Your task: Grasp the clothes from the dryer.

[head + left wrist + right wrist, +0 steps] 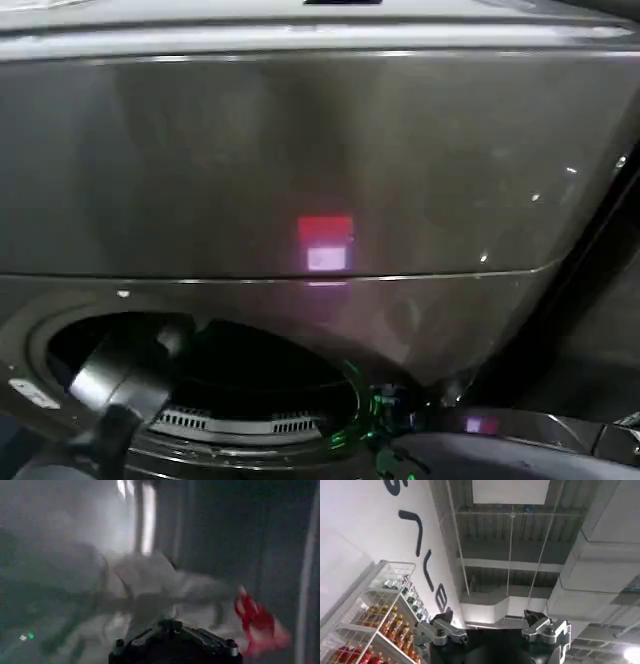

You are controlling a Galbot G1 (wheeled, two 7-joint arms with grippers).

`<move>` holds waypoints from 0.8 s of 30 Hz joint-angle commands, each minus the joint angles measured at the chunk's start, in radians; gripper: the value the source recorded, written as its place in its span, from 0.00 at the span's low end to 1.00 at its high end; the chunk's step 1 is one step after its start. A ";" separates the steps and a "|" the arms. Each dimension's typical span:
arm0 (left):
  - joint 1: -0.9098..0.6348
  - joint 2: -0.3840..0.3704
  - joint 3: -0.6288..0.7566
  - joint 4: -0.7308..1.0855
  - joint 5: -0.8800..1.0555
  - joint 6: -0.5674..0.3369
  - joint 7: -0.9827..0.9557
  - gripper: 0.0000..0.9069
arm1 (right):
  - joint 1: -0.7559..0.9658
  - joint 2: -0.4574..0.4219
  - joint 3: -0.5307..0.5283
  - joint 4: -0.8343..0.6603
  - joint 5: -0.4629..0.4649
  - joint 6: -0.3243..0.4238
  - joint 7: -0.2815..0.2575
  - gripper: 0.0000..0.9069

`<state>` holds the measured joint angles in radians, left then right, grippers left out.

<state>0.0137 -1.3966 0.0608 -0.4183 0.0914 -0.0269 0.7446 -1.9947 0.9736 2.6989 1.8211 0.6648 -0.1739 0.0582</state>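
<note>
The dryer (320, 150) is a dark bronze-grey front-loader with a small red light (325, 240) above its round porthole (200, 385). My left arm (125, 385) reaches in through the porthole. Inside the drum, the clothes (150, 577) are a whitish-grey bundle with a red-pink patch (255, 625) hanging at one side. My left gripper (171, 624) has its fingertips together, pinching a fold of the grey fabric. My right gripper (491, 622) is outside the dryer, open and holding nothing, pointing up at the ceiling. The dryer's open door sits low at the right of the porthole.
The drum's ribbed metal wall (215, 535) stands close behind the bundle. The porthole rim (240, 425) runs just under my left arm. A wire shelf of bottles (375, 625) stands against a white wall beside my right gripper.
</note>
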 commanded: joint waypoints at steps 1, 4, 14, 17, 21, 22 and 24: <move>0.234 -0.014 -0.223 -0.358 -0.224 -0.039 -0.464 0.00 | 0.003 0.000 0.001 0.010 -0.002 0.001 -0.006 1.00; 0.337 -0.024 -0.291 -0.489 -0.285 -0.081 -0.624 0.00 | 0.003 0.002 -0.002 0.001 -0.024 0.019 -0.016 1.00; 0.613 -0.064 -0.398 -0.827 -0.136 -0.237 -1.015 0.00 | 0.011 -0.008 0.000 0.010 -0.002 0.049 -0.034 1.00; 0.611 -0.068 -0.395 -0.846 -0.127 -0.204 -1.024 0.00 | 0.010 -0.012 -0.003 0.007 0.002 0.065 -0.035 1.00; 0.603 -0.077 -0.408 -0.849 -0.117 -0.174 -1.048 0.00 | 0.007 -0.010 0.002 -0.007 0.000 0.072 -0.036 1.00; 0.605 -0.076 -0.408 -0.849 -0.118 -0.162 -1.047 0.00 | 0.007 -0.009 0.003 -0.007 -0.001 0.071 -0.036 1.00; 0.611 -0.073 -0.403 -0.851 -0.116 -0.151 -1.038 0.00 | 0.008 -0.009 0.002 -0.006 -0.002 0.071 -0.036 1.00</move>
<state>0.5674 -1.4663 -0.3180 -1.1911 -0.0433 -0.2021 -0.2112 -1.9864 0.9636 2.7019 1.8179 0.6574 -0.1147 0.0268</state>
